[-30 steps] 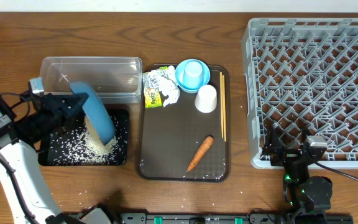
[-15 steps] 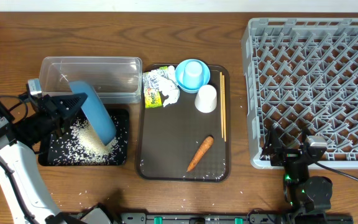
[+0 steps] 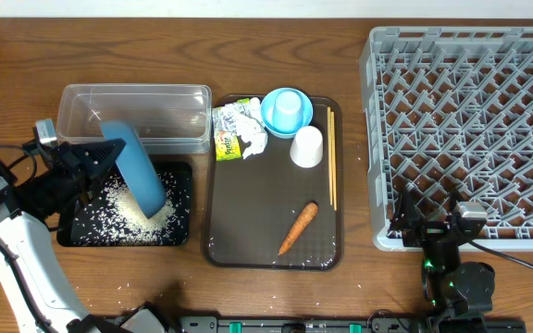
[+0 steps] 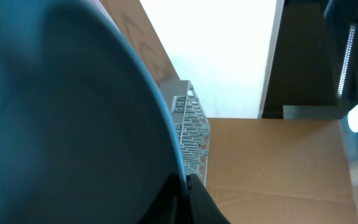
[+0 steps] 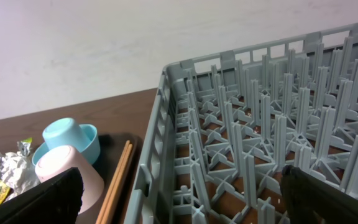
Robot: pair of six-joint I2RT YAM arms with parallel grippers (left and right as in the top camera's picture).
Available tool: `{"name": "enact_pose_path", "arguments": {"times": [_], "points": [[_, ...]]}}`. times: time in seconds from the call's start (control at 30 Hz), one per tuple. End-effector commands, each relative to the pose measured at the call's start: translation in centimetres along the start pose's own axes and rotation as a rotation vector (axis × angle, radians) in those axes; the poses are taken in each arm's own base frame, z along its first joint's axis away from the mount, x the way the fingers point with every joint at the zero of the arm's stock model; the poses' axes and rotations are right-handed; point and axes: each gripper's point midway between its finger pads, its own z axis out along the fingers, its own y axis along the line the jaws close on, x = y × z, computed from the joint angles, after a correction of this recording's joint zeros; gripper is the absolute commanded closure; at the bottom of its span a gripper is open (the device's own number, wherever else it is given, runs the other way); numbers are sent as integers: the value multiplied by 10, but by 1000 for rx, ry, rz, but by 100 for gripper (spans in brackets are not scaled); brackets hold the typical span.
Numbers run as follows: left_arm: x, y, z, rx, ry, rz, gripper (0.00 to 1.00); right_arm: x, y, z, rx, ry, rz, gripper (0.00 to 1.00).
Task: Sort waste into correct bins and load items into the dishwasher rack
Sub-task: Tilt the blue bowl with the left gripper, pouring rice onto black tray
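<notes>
My left gripper is shut on the rim of the large dark-blue bowl, which stands tipped on edge over the black tray. White rice lies heaped in that tray. In the left wrist view the bowl fills the left side, its rim pinched between my fingertips. The carrot, wrapper, tissue, light-blue bowl, white cup and chopsticks lie on the brown tray. My right gripper hangs open at the front left corner of the grey rack.
The clear tub stands just behind the black tray. A few rice grains lie on the wood in front of it. The right wrist view shows the rack wall close ahead, with the cup and chopsticks to its left.
The left gripper has drawn slightly left and the dark-blue bowl has tipped steeper, uncovering more of the rice heap. The right arm has not moved.
</notes>
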Motion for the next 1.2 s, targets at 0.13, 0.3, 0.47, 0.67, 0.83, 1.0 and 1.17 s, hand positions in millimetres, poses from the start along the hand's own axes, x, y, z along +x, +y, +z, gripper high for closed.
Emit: {"name": "enact_pose_path", "arguments": {"times": [0.13,0.3,0.47,0.67,0.83,1.0,1.17], "points": [[4,-13,-3,66,21,0,94,1,0,0,2,1,-13,1],[-1,4,-2,-24,-8,20,94,1,0,0,2,1,-13,1],[0,9,-2,-48,-5,108,94,1,0,0,2,1,-13,1],[2,11,-3,-50,2,100,94,1,0,0,2,1,-13,1],[11,-13,-3,96,38,171,92,1,0,0,2,1,-13,1],[11,-7,-2,57,35,123,92,1,0,0,2,1,-13,1],[17,-2,-1,24,47,25,93,1,0,0,2,1,-13,1]]}}
